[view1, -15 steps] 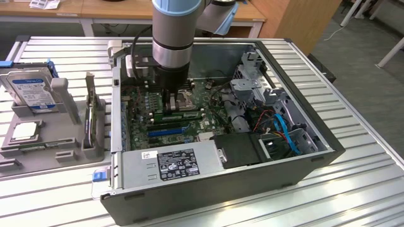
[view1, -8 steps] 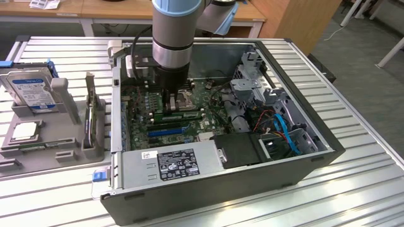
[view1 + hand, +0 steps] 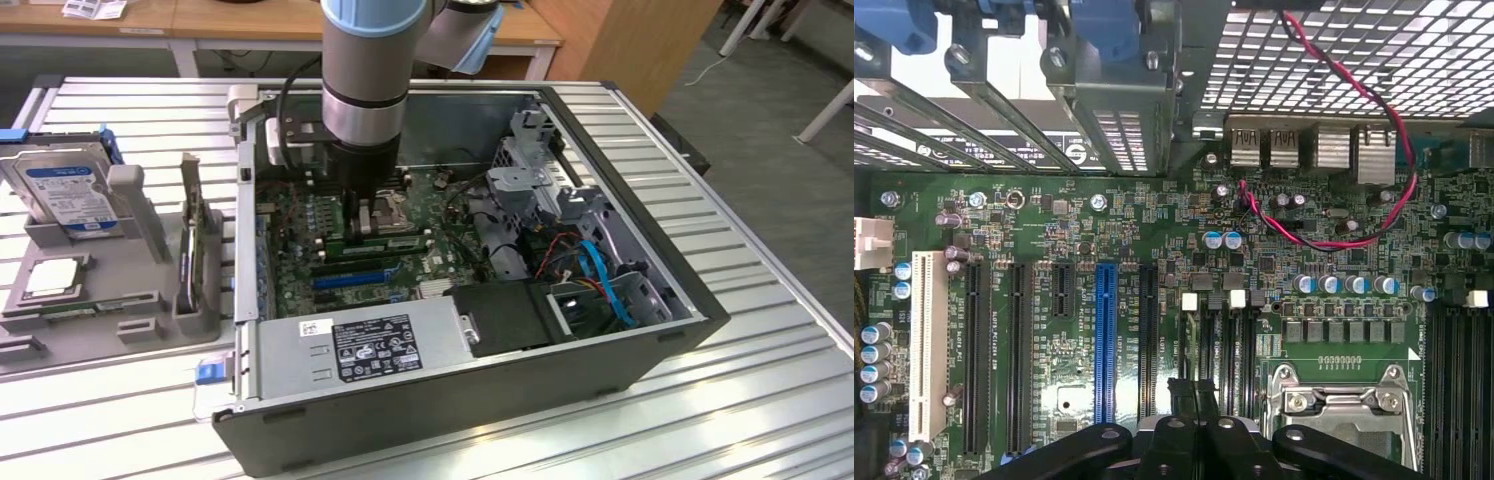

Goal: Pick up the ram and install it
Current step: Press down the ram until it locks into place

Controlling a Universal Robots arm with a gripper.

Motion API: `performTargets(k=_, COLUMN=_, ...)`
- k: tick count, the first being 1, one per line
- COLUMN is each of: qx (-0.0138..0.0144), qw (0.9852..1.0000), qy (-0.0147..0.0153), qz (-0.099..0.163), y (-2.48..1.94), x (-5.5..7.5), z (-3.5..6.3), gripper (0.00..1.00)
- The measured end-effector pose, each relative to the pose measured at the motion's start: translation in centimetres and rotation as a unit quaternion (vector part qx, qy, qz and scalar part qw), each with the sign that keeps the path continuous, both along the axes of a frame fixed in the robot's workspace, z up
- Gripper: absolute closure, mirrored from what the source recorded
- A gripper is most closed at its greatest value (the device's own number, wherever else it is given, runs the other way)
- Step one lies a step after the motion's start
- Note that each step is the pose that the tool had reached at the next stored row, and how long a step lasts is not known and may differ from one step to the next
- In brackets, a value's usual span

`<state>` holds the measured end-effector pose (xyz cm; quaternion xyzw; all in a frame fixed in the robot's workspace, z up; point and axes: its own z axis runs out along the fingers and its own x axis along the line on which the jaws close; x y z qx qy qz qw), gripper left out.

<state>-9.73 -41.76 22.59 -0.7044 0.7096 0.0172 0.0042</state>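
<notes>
Ribbed shiny metal table [image 3: 747,300], matt grey metal computer case [image 3: 441,420], wooden desk [image 3: 267,15] behind.

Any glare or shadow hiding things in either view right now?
Exterior view: glare streaks the metal table slats, and the arm shades the motherboard beneath it. Wrist view: the board is evenly lit, with bright light through the rear grille; the gripper is a dark silhouette.

Green motherboard [image 3: 1274,250] beneath the black gripper [image 3: 1194,395]; beside the gripper, one blue slot [image 3: 1105,340] among black slots [image 3: 1019,350], then a white slot [image 3: 928,345]. Red wire [image 3: 1374,100] ahead. Grey-and-blue arm [image 3: 371,60]; blue cables [image 3: 603,280]; ribbed silver table [image 3: 747,400].
</notes>
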Motion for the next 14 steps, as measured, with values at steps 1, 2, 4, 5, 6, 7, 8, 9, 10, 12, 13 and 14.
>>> performTargets(k=1, qx=0.0, qw=1.0, qy=0.0, qz=0.0, y=0.0, x=0.0, z=-0.01, gripper=0.9)
performTargets(k=2, qx=0.0001, qw=1.0, qy=0.0, qz=0.0, y=0.0, x=0.0, z=-0.01, gripper=0.9)
performTargets(k=4, qx=0.0001, qw=1.0, qy=-0.0001, qz=0.0, y=0.0, x=0.0, z=-0.02, gripper=0.9)
performTargets(k=5, qx=0.0002, qw=1.0, qy=-0.0001, qz=0.0, y=0.0, x=0.0, z=-0.05, gripper=0.9)
performTargets(k=6, qx=0.0001, qw=1.0, qy=-0.0001, qz=0.0, y=0.0, x=0.0, z=-0.08, gripper=0.9)
performTargets(k=7, qx=0.0, qw=1.0, qy=0.0, qz=0.0, y=0.0, x=0.0, z=-0.11, gripper=0.9)
performTargets(k=8, qx=-0.0001, qw=1.0, qy=0.0, qz=0.0, y=0.0, x=0.0, z=-0.12, gripper=0.9)
performTargets(k=9, qx=-0.0001, qw=1.0, qy=0.0, qz=0.0, y=0.0, x=0.0, z=-0.13, gripper=0.9)
performTargets(k=10, qx=-0.0001, qw=1.0, qy=0.0, qz=0.0, y=0.0, x=0.0, z=-0.13, gripper=0.9)
performTargets(k=12, qx=0.0001, qw=1.0, qy=-0.0001, qz=0.0, y=0.0, x=0.0, z=-0.15, gripper=0.9)
performTargets(k=13, qx=0.0001, qw=1.0, qy=-0.0001, qz=0.0, y=0.0, x=0.0, z=-0.14, gripper=0.9)
performTargets(k=14, qx=0.0001, qw=1.0, qy=-0.0001, qz=0.0, y=0.0, x=0.0, z=-0.15, gripper=0.9)
